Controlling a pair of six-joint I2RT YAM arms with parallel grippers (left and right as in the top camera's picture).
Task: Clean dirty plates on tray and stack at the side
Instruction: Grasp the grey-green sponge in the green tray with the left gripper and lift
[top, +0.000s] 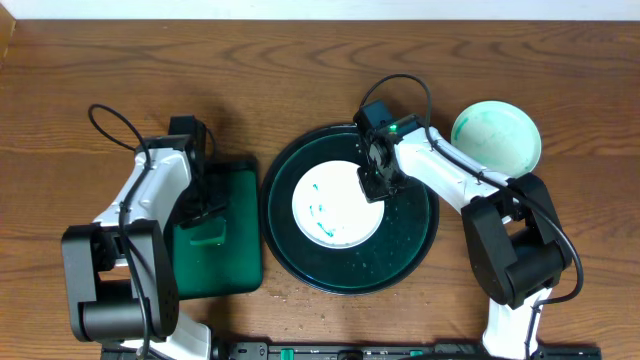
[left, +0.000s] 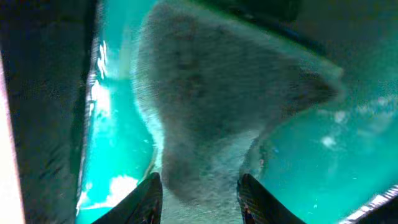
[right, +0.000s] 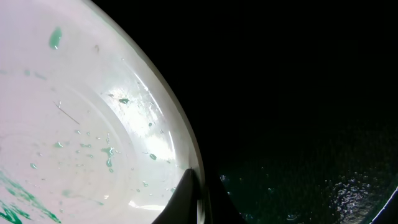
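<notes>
Your right gripper (top: 376, 183) pinches the rim of the green-smeared plate (top: 335, 208) lying in the round tray (top: 405, 258) — likely steadying it for wiping. Your left gripper (left: 200, 190) straddles the sponge (left: 211, 106); whether it grips, I cannot tell. Next — secure the sponge and carry it across.

Wooden table (top: 300, 70) bears round tray (top: 412, 243); rectangular tray (top: 238, 250); smeared plate (top: 497, 135).
</notes>
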